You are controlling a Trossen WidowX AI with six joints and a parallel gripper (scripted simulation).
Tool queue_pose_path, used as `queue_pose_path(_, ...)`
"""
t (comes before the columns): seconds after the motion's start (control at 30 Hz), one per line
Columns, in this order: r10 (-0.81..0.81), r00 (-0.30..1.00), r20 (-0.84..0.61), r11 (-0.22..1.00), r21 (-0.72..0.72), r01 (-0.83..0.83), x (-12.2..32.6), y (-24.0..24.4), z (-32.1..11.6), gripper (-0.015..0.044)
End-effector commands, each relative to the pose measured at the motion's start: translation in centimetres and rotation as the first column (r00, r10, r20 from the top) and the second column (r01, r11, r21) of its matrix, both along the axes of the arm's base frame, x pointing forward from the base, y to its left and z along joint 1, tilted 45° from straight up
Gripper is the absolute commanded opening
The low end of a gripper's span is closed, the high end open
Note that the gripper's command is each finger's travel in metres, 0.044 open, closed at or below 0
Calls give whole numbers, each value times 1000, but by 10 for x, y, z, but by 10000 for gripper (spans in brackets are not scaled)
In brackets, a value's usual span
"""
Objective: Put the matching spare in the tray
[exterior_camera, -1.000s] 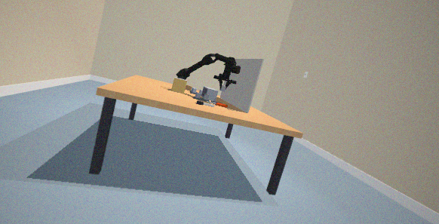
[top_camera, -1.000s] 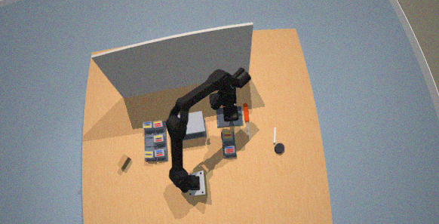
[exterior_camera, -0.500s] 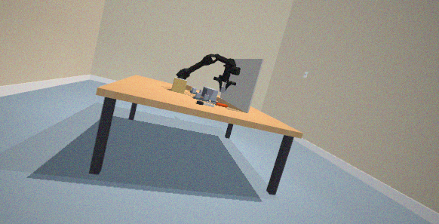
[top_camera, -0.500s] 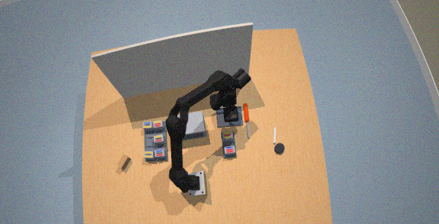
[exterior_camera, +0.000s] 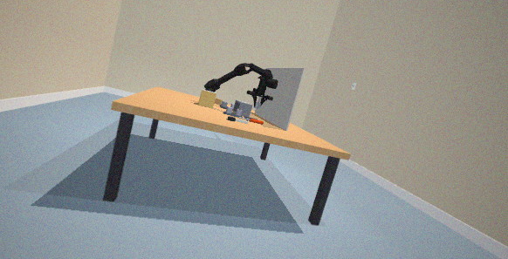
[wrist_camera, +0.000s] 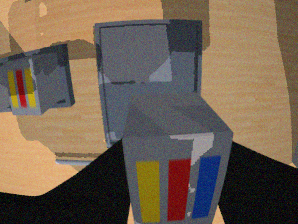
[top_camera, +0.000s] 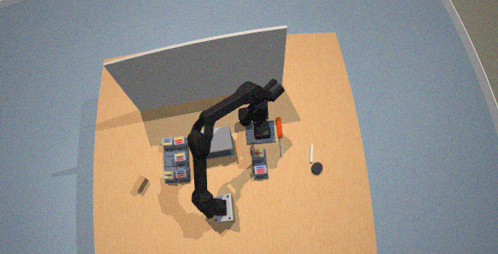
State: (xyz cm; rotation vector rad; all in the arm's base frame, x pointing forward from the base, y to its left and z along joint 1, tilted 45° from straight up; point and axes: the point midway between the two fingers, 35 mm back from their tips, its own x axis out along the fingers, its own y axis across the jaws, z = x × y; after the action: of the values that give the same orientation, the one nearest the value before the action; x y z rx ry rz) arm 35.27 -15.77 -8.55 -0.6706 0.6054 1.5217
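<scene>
My gripper (top_camera: 262, 131) (exterior_camera: 259, 103) (wrist_camera: 168, 141) is shut on a grey spare with yellow, red and blue stripes. In the wrist view this held spare (wrist_camera: 179, 190) hangs above the near end of the blue-grey tray (top_camera: 250, 139) (wrist_camera: 186, 62); no other unit shows in the tray. The arm hides part of the tray in the top view. A small holder beside it bears a unit with yellow, red and yellow stripes (wrist_camera: 21, 90) (top_camera: 258, 153) and a unit with red and blue marks (top_camera: 260, 170). I cannot tell which unit is the mounted one.
A rack (top_camera: 170, 162) with several striped units stands at the left. A grey box (top_camera: 222, 141) stands between rack and tray. A tall grey panel (top_camera: 205, 72) (exterior_camera: 284, 97) stands behind. An orange-handled screwdriver (top_camera: 279, 127) (exterior_camera: 256, 121) lies close beside the tray. A black disc (top_camera: 317, 168) lies further right.
</scene>
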Motion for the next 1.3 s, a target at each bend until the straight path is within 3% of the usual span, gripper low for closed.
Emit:
queue_pose_path(0.0, -6, 1000, -4, 1000, 3, 6, 0, 3, -3, 0)
queue_pose_path(1.27, -6, 1000, -4, 1000, 4, 6, -1, 24, -24, 0)
